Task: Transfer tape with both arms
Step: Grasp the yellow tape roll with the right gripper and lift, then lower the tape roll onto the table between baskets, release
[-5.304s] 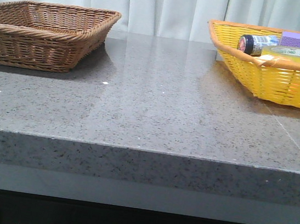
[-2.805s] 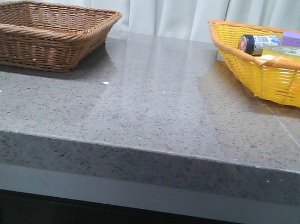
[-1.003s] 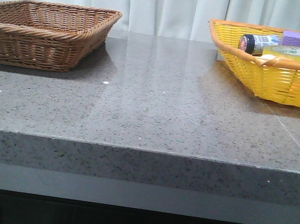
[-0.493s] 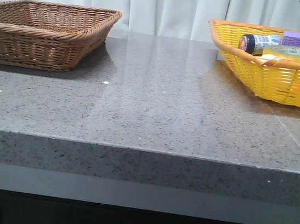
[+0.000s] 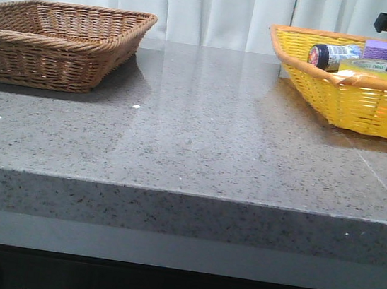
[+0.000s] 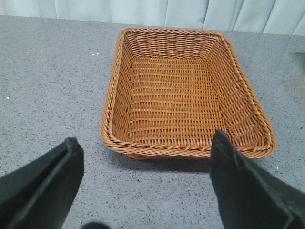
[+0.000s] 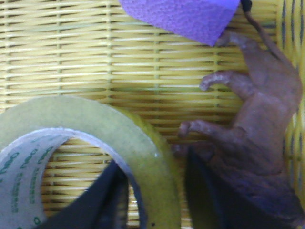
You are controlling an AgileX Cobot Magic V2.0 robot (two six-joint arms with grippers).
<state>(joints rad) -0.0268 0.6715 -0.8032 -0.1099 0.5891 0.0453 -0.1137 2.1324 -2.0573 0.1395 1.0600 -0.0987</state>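
right wrist view: tape [image 7: 143,157] lies flat, hole upward, right claw [image 7: 157,200] straddling its wall.

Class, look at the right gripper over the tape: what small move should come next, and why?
Probably close the right gripper. Its fingers straddle the wall of the tape, one inside the core and one outside, but look not yet clamped. The tape still lies in the yellow basket.

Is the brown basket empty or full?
Empty. The left wrist view looks at a slant into the brown basket, and only its bare woven bottom shows.
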